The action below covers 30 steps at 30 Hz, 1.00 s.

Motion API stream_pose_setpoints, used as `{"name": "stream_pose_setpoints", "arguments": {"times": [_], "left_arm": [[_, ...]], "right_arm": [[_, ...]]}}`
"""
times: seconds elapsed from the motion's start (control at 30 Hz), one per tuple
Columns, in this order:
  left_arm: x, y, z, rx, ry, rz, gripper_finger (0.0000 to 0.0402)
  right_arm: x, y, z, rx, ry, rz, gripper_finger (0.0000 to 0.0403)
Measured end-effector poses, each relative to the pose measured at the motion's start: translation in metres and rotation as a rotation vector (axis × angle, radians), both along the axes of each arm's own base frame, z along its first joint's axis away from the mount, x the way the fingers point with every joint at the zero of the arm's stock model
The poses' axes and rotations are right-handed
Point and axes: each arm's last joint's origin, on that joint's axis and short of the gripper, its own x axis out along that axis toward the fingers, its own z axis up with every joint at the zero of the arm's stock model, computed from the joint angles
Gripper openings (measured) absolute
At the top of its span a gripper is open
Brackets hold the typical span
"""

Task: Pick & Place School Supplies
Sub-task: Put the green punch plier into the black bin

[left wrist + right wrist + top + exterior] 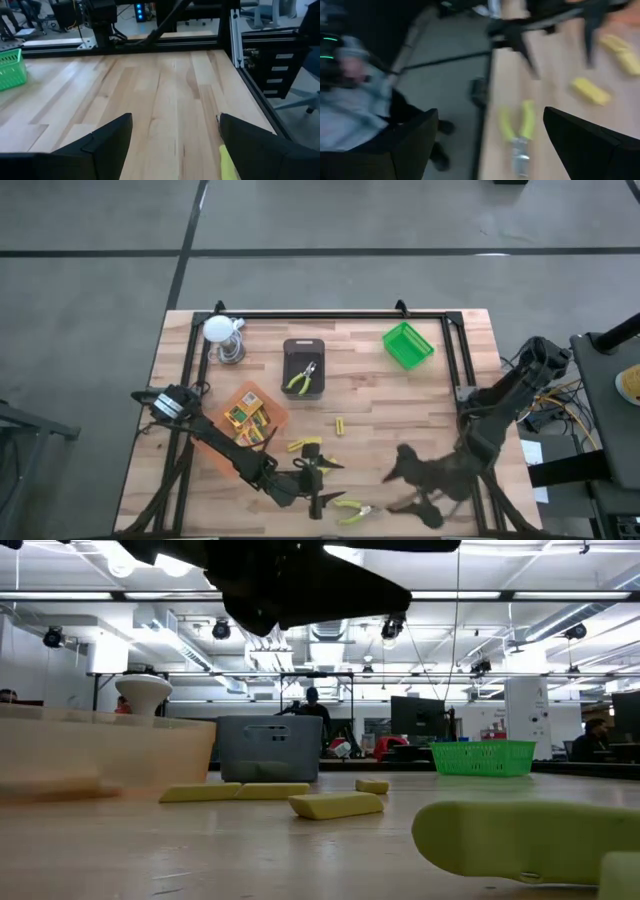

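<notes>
The left gripper (318, 480) hangs well above the front of the wooden table (380, 395), its fingers spread wide with nothing between them, high over a short yellow stick (305, 445) and close to the lime-handled pliers (352, 510) lying at the front edge. The right gripper (412, 480) also sits near the front edge, a little to the right of those pliers, jaws wide apart and empty (its wrist view looks onto the pliers' handles (518, 122), though blurred). A second lime-handled tool (303, 380) lies inside the black tray (303, 348), and the orange tray (232, 445) holds what appear to be small crayon boxes (245, 415). A small yellow block (340, 424) rests alone mid-table, well apart from the green basket (408, 346) at the back right
</notes>
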Motion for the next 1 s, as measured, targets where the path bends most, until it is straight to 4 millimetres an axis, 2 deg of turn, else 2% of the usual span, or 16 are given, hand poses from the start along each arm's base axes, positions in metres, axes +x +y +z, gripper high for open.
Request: {"name": "stream_pose_setpoints", "arguments": {"times": [0.1, 0.2, 0.4, 0.53, 0.7, 1.0], "left_arm": [[-0.001, 0.0, -0.002, 0.001, 0.005, -0.003, 0.0305], [-0.002, 0.001, -0.003, -0.001, 0.008, -0.003, 0.0305], [-0.002, 0.0, -0.005, -0.003, 0.022, -0.034, 0.0305], [-0.003, 0.001, -0.008, 0.004, 0.036, -0.036, 0.0305], [-0.004, 0.002, -0.01, -0.033, 0.043, -0.027, 0.0305], [-0.004, 0.003, -0.012, -0.025, 0.058, -0.024, 0.0305]], "right_arm": [[-0.009, 0.008, -0.01, 0.063, -0.047, 0.034, 0.0354], [-0.012, 0.008, -0.02, 0.05, -0.063, 0.044, 0.0354], [-0.018, -0.002, -0.061, -0.042, -0.003, -0.001, 0.0354], [-0.017, -0.001, -0.083, -0.126, -0.141, -0.045, 0.0354], [-0.014, 0.006, -0.11, -0.098, -0.223, -0.027, 0.0354], [-0.006, 0.031, -0.158, -0.059, -0.132, -0.019, 0.0354]]}}
